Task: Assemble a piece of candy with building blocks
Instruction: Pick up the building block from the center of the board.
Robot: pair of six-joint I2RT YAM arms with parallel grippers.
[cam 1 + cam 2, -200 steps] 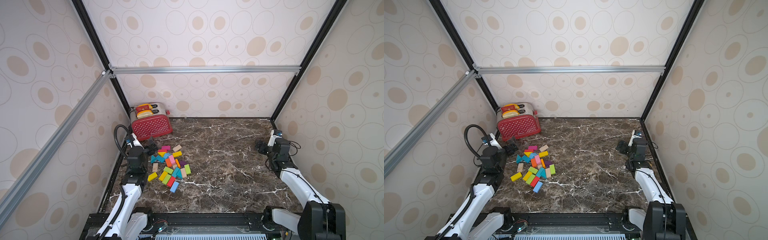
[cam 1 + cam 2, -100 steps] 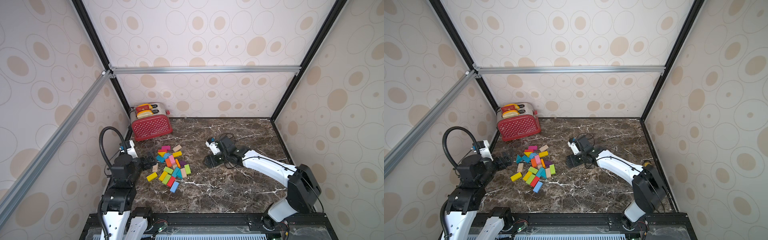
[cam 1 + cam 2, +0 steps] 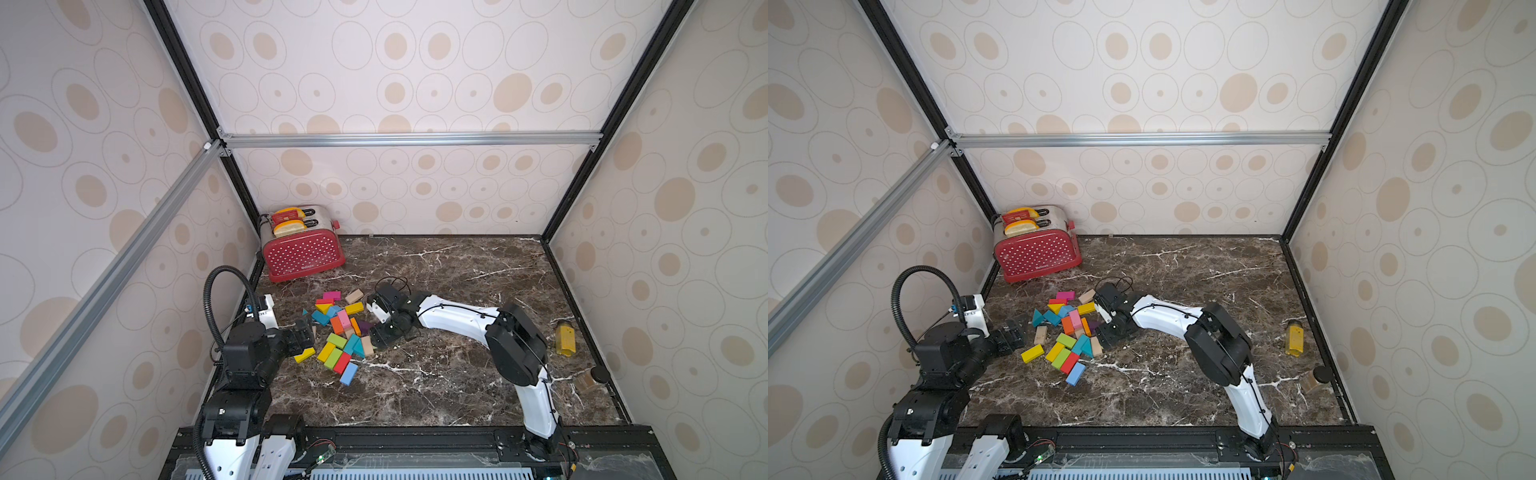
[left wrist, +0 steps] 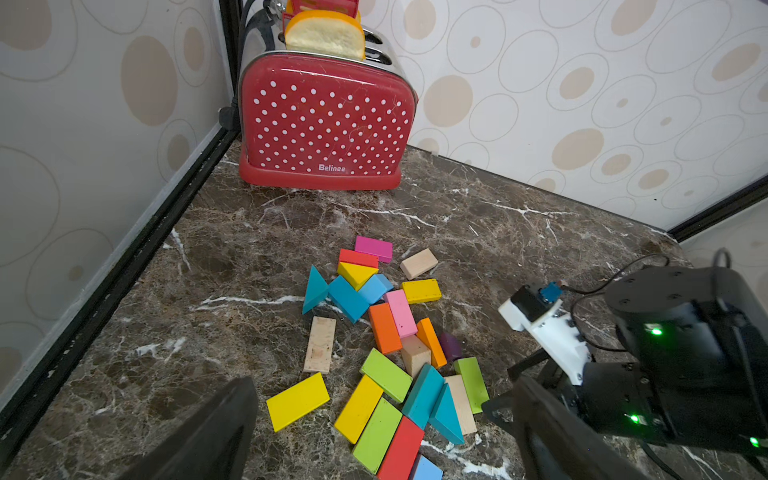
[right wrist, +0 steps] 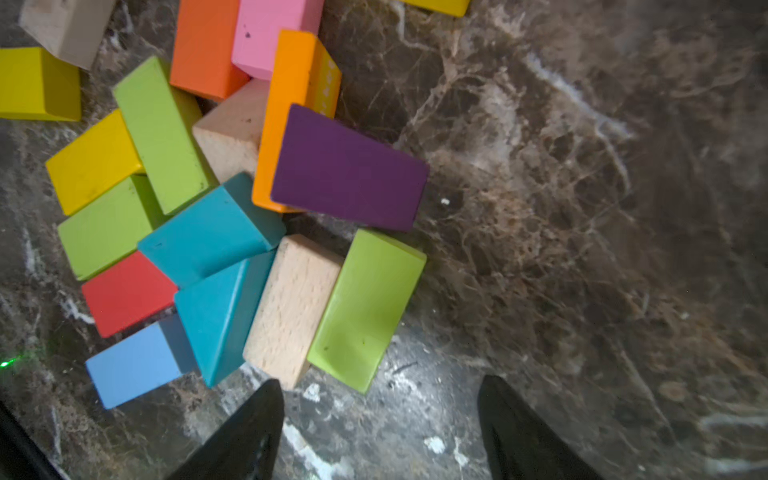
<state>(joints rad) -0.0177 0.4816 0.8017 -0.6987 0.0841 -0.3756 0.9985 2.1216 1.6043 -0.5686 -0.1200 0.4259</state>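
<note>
The building blocks (image 3: 340, 332) are heaped loosely near the left edge of the tabletop (image 3: 457, 374), in front of the toaster (image 3: 303, 253) set in the back-left corner; no candy shape is laid out yet. The right gripper (image 5: 380, 384) is held low at the side of the heap that faces the tabletop's middle. A green brick (image 5: 365, 309) on the heap's rim is seen just ahead of it, not between the fingers. The brick's long axis is pointed roughly away from the claw, slightly slanted, so its narrow width would be presented to the jaws. It is offset toward the finger nearer the heap, and a bare wood brick (image 5: 291, 307) is pressed along its long side. A short advance with a small shift toward the heap is judged to be needed for a grasp, and the wood brick may be nudged. The right jaws are spread wider than the brick and nothing is held; whether one fingertip grazes the wood brick's corner cannot be told. The left gripper (image 3: 305, 332), toward the left edge and near a yellow brick (image 4: 297, 401), is spread wide and empty, and is judged the farther from the green brick.
</note>
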